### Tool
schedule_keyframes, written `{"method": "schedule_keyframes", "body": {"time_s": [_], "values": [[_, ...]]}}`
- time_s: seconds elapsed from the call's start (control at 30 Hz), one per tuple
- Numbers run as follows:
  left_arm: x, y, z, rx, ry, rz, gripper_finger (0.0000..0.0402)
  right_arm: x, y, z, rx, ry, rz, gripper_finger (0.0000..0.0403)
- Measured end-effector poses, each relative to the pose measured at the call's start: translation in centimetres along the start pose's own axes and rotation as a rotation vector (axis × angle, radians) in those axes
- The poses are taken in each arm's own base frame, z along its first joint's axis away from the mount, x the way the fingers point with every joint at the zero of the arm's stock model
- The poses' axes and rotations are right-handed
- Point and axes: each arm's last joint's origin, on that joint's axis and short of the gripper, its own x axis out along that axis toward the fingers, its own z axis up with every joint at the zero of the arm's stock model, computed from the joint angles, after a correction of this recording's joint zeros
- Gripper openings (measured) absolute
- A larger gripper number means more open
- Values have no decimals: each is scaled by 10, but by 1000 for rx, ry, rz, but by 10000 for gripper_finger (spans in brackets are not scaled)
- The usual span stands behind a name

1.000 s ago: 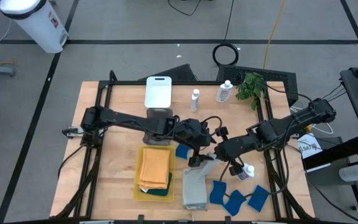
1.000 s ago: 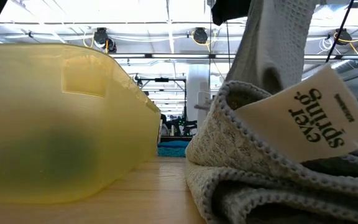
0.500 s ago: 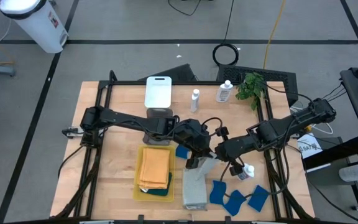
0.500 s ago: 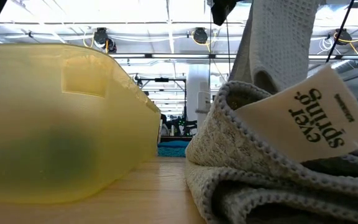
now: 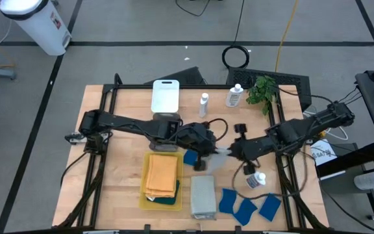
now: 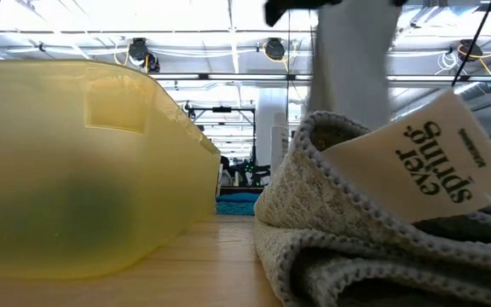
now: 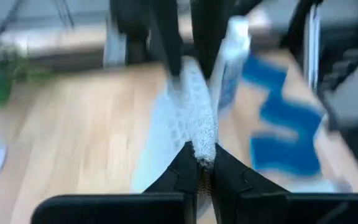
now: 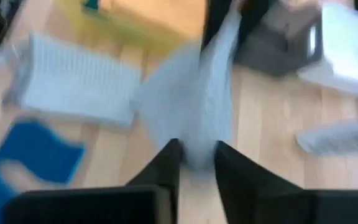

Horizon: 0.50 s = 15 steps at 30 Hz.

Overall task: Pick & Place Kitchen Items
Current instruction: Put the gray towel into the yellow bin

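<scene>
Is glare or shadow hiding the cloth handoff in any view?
High view: even light, no glare; the held cloth shows plainly between the left gripper and the right gripper. Low view: bright ceiling lamps behind; the yellow tray and the folded cloth fill the foreground. Left wrist view: held cloth evenly lit.

A pale grey cloth hangs between the right gripper's dark fingers, above a wooden table.

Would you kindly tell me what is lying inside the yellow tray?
In the yellow tray, an orange cloth lies on a dark teal cloth; anything beneath them is covered.
</scene>
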Motion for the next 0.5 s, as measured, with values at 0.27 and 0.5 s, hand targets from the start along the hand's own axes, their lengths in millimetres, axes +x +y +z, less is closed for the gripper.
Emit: {"method": "schedule_keyframes", "body": {"time_s": [0.27, 0.5], "values": [[-18, 4, 4, -1, 12, 128, 14, -35, -12, -15, 77, -72, -40, 187], [-60, 0, 23, 37, -88, 205, 14, -35, -18, -38, 107, -86, -160, 228]]}}
